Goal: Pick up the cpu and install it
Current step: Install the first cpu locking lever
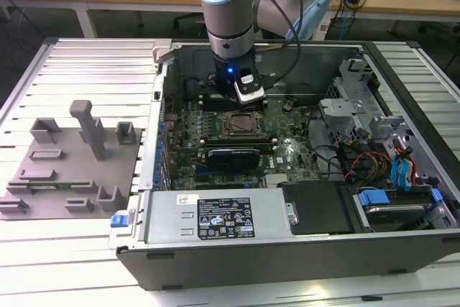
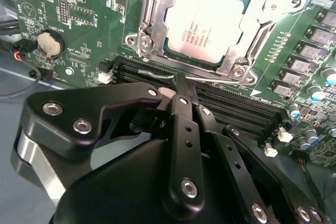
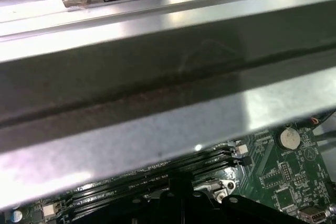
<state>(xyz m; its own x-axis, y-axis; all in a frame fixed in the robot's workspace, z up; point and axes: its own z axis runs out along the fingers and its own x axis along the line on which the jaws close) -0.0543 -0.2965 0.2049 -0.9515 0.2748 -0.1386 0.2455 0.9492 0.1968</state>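
Claw (image 2: pixel 178 85), fingers pressed together and pinching nothing, poised over the memory slots (image 2: pixel 236 111) just beside the socket frame (image 2: pixel 149 35), where the cpu (image 2: pixel 205 24) lies flat, seated.

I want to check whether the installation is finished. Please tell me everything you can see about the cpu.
The cpu is a flat square chip with a silver-white metal top bearing small dark print and a thin darker rim. In the second wrist view it lies flat inside the metal-framed socket on the green motherboard, whose frame surrounds its edges. Nothing grips it: the claw is apart from it, over the memory slots beside the socket. In the exterior view the socket sits just below the arm's wrist.
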